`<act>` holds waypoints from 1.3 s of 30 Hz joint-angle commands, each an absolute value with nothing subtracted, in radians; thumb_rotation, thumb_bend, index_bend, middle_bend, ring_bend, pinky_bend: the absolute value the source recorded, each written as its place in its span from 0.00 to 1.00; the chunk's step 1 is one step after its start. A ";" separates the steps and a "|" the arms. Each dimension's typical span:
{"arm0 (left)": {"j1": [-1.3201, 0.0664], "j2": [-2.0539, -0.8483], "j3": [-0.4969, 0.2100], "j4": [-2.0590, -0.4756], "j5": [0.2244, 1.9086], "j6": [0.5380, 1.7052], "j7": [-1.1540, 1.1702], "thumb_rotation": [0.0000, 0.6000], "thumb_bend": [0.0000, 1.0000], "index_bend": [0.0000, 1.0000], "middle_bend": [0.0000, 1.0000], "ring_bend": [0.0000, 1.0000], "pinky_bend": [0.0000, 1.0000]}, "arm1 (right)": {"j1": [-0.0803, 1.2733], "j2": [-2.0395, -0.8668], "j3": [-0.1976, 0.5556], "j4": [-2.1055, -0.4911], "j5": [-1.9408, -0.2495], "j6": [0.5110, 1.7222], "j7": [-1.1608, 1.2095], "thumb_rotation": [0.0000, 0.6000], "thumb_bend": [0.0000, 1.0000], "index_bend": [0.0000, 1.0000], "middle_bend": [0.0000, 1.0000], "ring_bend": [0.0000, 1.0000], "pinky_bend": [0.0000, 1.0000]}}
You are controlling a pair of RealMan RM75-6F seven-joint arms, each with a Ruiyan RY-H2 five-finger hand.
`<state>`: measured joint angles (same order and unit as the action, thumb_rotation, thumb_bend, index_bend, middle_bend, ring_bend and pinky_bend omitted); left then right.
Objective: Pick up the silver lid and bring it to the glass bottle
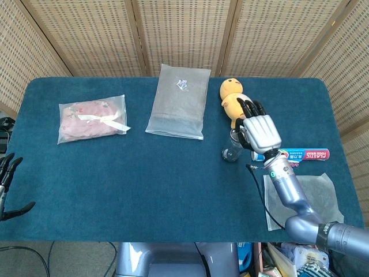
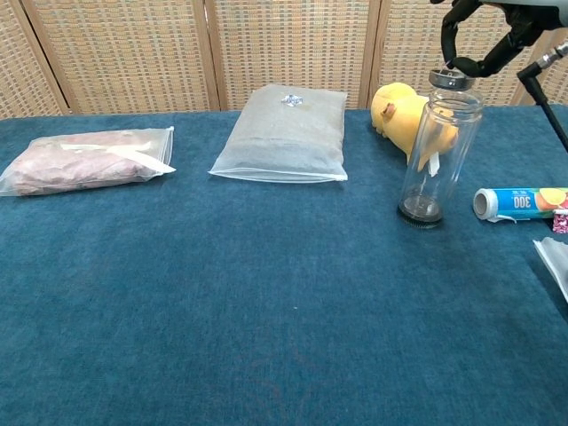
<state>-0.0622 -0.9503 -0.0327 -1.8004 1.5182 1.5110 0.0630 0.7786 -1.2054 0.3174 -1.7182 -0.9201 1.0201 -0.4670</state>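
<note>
Right hand [image 1: 260, 133] is hovering directly over the mouth of the glass bottle [image 2: 437, 155], palm down, so that from the head view it is covering most of the bottle's top. In the chest view its dark fingers [image 2: 451, 35] are curling down around the silver lid [image 2: 447, 78] and pinching it at the rim; the lid is sitting level at the bottle's opening, either resting on it or a hair above, and I cannot tell which. Gripping from above by the edge is leaving the underside free to meet the neck squarely, which looks like the reason for that hold.

Standing upright on the blue tablecloth [image 1: 144, 173], the bottle is just near of the yellow plush duck [image 1: 236, 103] and just left of the roll of plastic wrap [image 1: 291, 154]. A clear flat pouch [image 1: 179, 101] is lying further left toward the far edge, and a bag with pink contents [image 1: 92, 120] is well off to the left. A frosted bag [image 1: 301, 199] is lying at the near right, beside the arm.

Left hand [image 1: 8, 184] is waiting off the near-left edge of the table, fingers spread and holding nothing, clearly out of this job.

By my reckoning the carry is essentially finished, since the lid is at the bottle; only settling it remains.
</note>
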 commanded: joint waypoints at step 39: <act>-0.062 -0.951 -0.033 -1.800 1.518 1.512 0.062 1.00 0.00 0.00 0.00 0.00 0.00 | 0.797 -1.231 0.255 -1.649 -0.936 1.041 -0.488 1.00 0.69 0.65 0.00 0.00 0.00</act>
<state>-0.0617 -0.9508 -0.0327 -1.8000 1.5176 1.5123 0.0616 0.7969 -1.2312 0.2549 -1.6488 -0.9365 1.0412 -0.4885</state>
